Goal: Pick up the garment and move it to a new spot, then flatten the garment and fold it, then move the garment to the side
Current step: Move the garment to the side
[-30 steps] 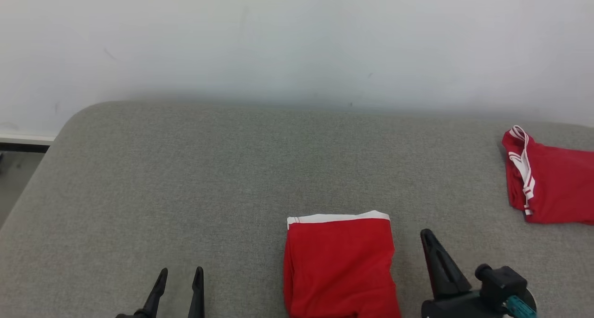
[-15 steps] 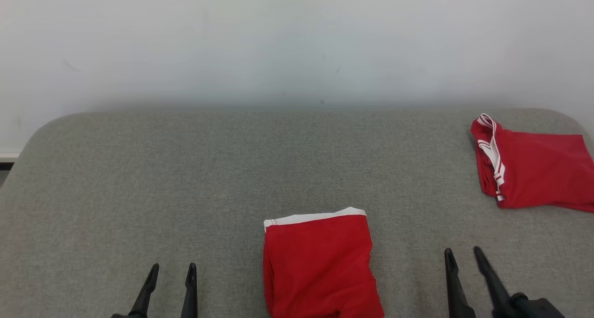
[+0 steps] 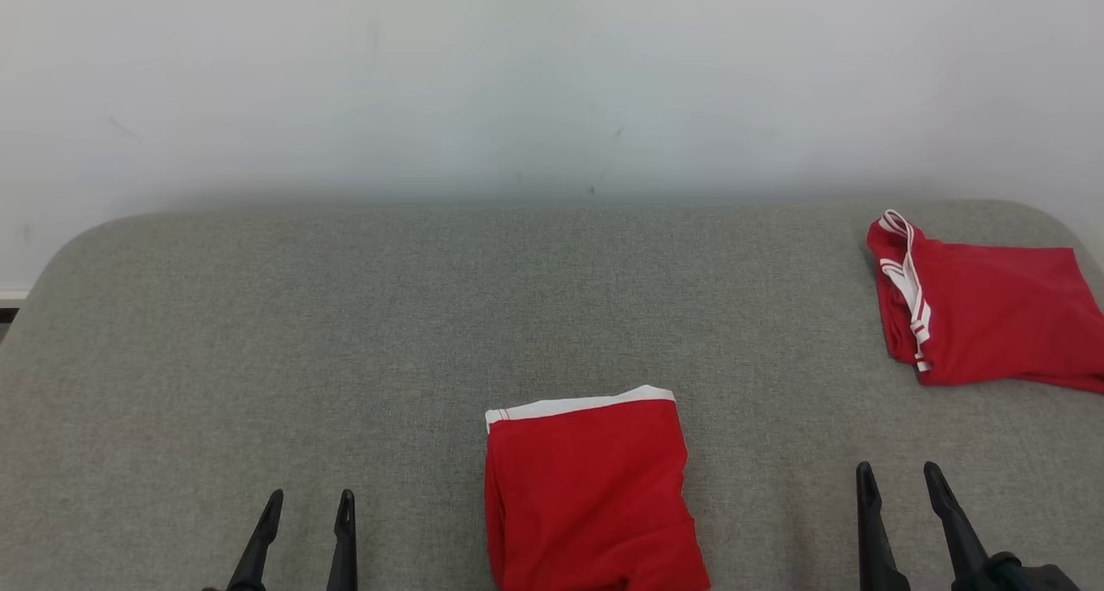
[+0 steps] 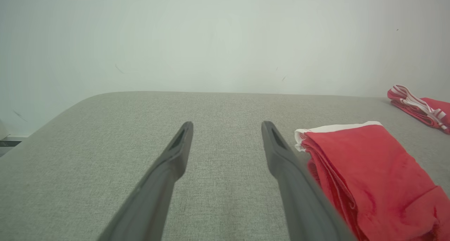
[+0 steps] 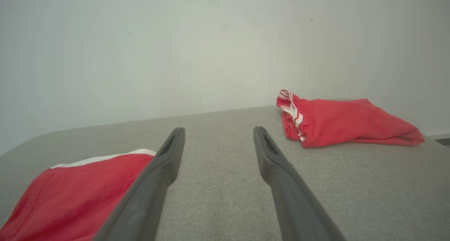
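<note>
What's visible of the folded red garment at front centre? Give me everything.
The folded red garment is soft-looking red cloth with a white band along its far edge. It is folded into a rough rectangle, mildly wrinkled, with stacked layers showing at its left edge in the left wrist view. It lies flat on the grey fabric surface, its near end cut off by the head view. The left gripper and right gripper, jaws open, flank it without touching.

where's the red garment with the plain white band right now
Head view, bottom centre: the red garment lies on the grey cushion between the left gripper and the right gripper, touching neither.
</note>
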Tool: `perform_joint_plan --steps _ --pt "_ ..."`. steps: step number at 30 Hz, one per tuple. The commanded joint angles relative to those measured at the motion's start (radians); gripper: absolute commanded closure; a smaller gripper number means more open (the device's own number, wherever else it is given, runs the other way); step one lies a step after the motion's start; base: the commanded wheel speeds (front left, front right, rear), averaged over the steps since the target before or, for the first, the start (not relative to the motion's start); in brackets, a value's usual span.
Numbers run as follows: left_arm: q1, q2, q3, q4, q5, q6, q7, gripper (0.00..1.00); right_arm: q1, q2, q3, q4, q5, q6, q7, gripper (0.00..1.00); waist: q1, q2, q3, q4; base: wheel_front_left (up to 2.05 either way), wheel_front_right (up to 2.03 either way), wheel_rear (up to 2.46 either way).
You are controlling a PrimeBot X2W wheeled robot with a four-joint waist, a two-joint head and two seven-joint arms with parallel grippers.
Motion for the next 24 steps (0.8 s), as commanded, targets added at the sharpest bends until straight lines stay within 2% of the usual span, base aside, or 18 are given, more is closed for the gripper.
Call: perform_joint_plan --steps 1,24 --pt "0.013 -0.002 0.002 -0.005 0.006 0.001 -0.003 0.0 0.005 0.002 -0.007 -0.002 -0.003 -0.003 -0.004 0.0 0.0 0.0 0.0 0.001 0.0 0.0 0.0" --pt "0.005 -0.002 0.03 0.014 0.007 0.005 -0.003 0.0 0.001 0.002 0.012 0.013 -0.012 -0.003 -0.004 0.0 0.0 0.0 0.005 0.012 0.0 0.0 0.0"
